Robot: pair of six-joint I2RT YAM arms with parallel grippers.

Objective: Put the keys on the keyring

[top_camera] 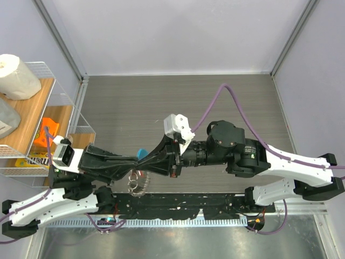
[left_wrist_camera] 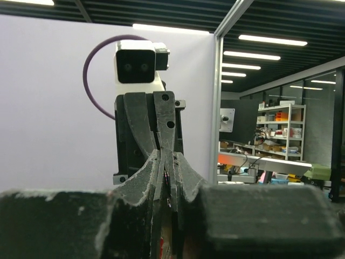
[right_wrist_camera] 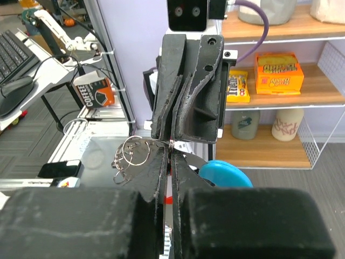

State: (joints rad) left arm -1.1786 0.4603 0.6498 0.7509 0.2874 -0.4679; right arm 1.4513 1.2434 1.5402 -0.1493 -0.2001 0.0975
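Note:
My left gripper [top_camera: 138, 161] and right gripper [top_camera: 145, 163] meet tip to tip above the table's near edge, and both are shut. The keyring [right_wrist_camera: 124, 152] is pinched where they meet. Its silvery rings [top_camera: 137, 185] hang to one side and its light-blue tag [right_wrist_camera: 229, 174] [top_camera: 142, 153] sticks out on the other. In the right wrist view my right gripper [right_wrist_camera: 171, 148] closes on a silvery glint of wire. A sliver of red, the keys [right_wrist_camera: 169, 200], shows through the slit between my right fingers. Red also shows low between my left gripper's [left_wrist_camera: 165, 159] fingers. The keys rest on nothing.
A wire shelf [top_camera: 64, 116] stands at the far left with a paper roll [top_camera: 16, 75] and an orange object [top_camera: 47, 132]. The black base rail [top_camera: 178, 202] runs along the near edge. A purple cable [top_camera: 226, 100] arcs over the right arm.

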